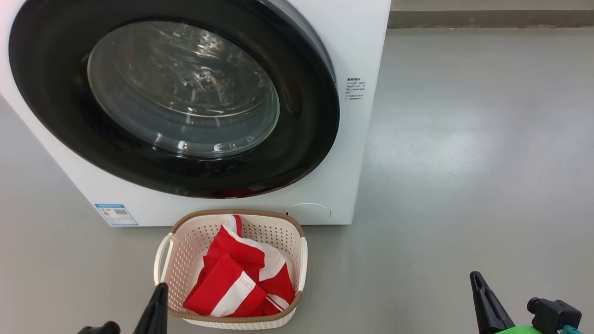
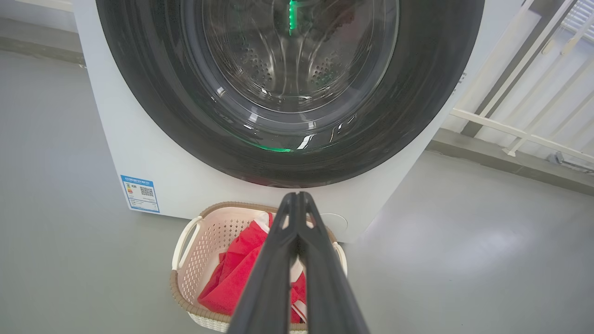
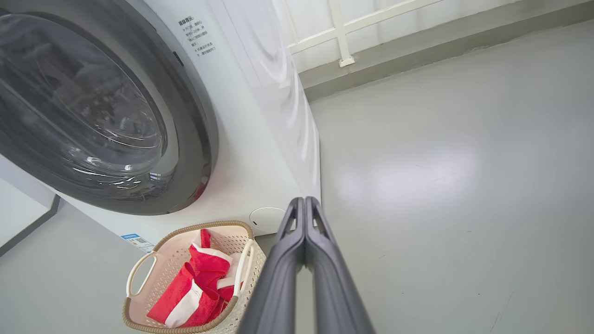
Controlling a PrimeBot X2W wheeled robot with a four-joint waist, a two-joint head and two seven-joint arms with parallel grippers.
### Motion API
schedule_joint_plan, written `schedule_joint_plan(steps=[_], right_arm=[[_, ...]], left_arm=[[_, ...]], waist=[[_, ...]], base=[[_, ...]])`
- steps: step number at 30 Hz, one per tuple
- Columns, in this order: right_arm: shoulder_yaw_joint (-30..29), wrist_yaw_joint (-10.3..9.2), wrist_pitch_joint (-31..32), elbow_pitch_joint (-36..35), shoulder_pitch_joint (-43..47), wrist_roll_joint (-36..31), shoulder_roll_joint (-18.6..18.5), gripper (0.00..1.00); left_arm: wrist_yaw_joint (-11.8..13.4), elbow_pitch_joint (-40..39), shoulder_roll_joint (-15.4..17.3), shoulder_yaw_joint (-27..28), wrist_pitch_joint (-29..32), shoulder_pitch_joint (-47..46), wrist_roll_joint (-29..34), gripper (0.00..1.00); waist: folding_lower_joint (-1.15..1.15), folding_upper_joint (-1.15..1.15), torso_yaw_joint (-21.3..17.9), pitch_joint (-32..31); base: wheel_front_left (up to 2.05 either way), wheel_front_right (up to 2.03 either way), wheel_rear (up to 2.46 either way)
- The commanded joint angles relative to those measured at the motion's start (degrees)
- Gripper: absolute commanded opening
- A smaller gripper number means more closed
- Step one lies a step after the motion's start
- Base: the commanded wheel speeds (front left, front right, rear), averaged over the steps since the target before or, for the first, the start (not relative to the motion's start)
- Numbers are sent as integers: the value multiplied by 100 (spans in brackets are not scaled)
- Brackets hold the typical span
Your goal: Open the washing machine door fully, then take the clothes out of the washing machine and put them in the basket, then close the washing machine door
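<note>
left tool [image 2: 295, 197]: both fingers pressed together along their length, nothing between them. right tool [image 3: 304, 200]: likewise closed and empty, over bare floor [image 1: 464, 162].

washing machine door [image 1: 301, 139]: seated against the front of the washing machine [image 1: 362, 46]. no gap is seen at its rim in the right wrist view, so it is judged shut. no fabric shows in the drum behind the glass. a red glint on the lower rim reads as a reflection, though that is not certain.

clothes [image 1: 232, 278]: red and white garment bunched inside the basket [image 1: 236, 213], below its rim, with no clear long axis. the basket stands on the floor just in front of the machine's lower front edge, under the door.

bearing: in the head view the left tool sits just beside the basket's near left corner. the right tool is well apart from the basket, toward the lower right. the door is ahead of and above both tools, with the left arm nearer its centre.

assessment: all three steps appear done. any further move looks like withdrawal only, and the left tool should keep clear of the basket's corner.
</note>
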Motion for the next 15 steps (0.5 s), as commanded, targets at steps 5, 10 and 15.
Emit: schedule_joint_plan(steps=[5, 10, 15], right_arm=[[-27, -1, 107, -168, -151, 403, -47, 0], [-38, -1, 189, -187, -197, 688, -57, 0], [-47, -1, 254, -203, -232, 916, -66, 0]], left_arm=[[-4, -135, 20, 98, 108, -105, -404, 0], [-6, -136, 17, 125, 190, -138, -711, 0], [-7, -137, 14, 147, 256, -164, -956, 0]], waist=[[-1, 0, -14, -7], [-1, 0, -26, -15], [-1, 0, -36, -21]], base=[[0, 0, 0], [0, 0, 0], [0, 0, 0]])
